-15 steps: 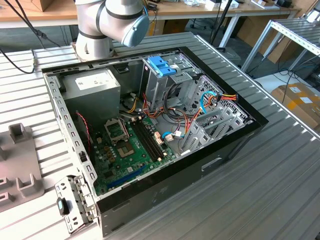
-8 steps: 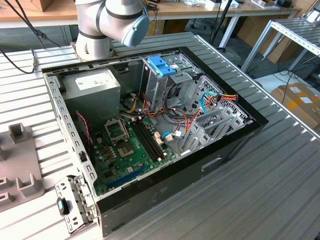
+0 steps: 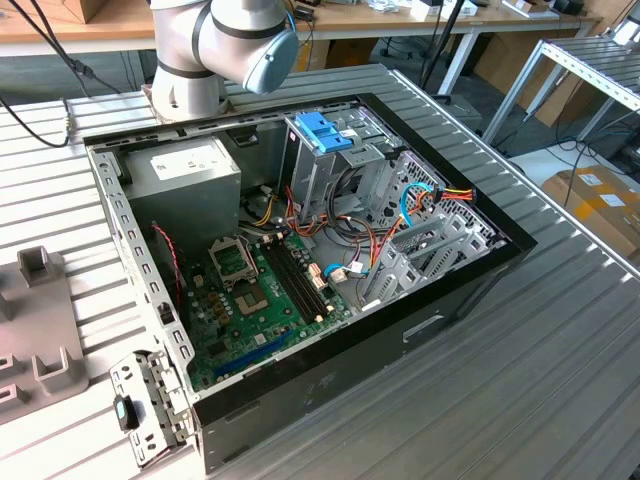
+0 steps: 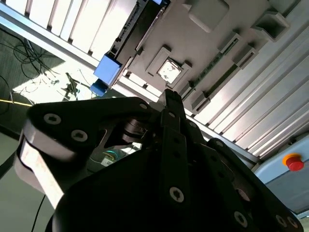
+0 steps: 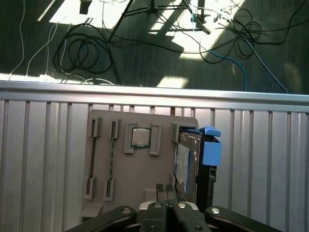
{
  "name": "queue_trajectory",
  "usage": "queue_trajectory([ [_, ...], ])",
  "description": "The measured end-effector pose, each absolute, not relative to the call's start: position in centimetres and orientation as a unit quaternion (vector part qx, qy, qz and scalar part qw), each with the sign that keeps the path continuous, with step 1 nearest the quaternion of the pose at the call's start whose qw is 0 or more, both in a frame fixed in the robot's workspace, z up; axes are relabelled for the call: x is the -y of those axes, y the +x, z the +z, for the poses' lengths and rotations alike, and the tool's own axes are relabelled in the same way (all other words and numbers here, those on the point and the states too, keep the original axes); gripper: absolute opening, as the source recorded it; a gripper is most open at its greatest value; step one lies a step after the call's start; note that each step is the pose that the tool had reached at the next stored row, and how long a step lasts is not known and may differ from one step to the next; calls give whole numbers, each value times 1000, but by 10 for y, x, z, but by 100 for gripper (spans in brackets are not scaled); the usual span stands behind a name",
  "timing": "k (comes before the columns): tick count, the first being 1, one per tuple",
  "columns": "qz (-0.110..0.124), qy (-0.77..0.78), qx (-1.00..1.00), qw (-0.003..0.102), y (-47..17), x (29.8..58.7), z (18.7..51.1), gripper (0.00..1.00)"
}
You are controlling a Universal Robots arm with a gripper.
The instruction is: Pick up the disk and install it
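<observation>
Gripper [image 5: 167, 189] pinched together, empty; disk [image 5: 187, 162] on edge at tray [image 5: 140, 179] rim, untouched.

In the exterior view the robot arm [image 3: 215, 50] is cut off by the top edge. The grey tray [image 3: 40, 330] on the worktop [image 3: 560, 350] runs out of the picture at the exterior view's left edge. In the first wrist view the tool [image 5: 166, 188] is cut off by the bottom edge, and it covers one edge of the tray and one end of the disk [image 5: 185, 162]. In the second wrist view the disk runs past the top edge. The print on its label is too small to read.
</observation>
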State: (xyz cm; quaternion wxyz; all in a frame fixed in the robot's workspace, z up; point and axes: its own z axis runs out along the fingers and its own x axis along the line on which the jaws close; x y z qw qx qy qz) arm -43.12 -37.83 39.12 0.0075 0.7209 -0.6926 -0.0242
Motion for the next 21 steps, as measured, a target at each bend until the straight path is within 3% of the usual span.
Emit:
queue_trajectory([
  [21, -24, 746, 665, 8, -431, 378, 391, 11],
])
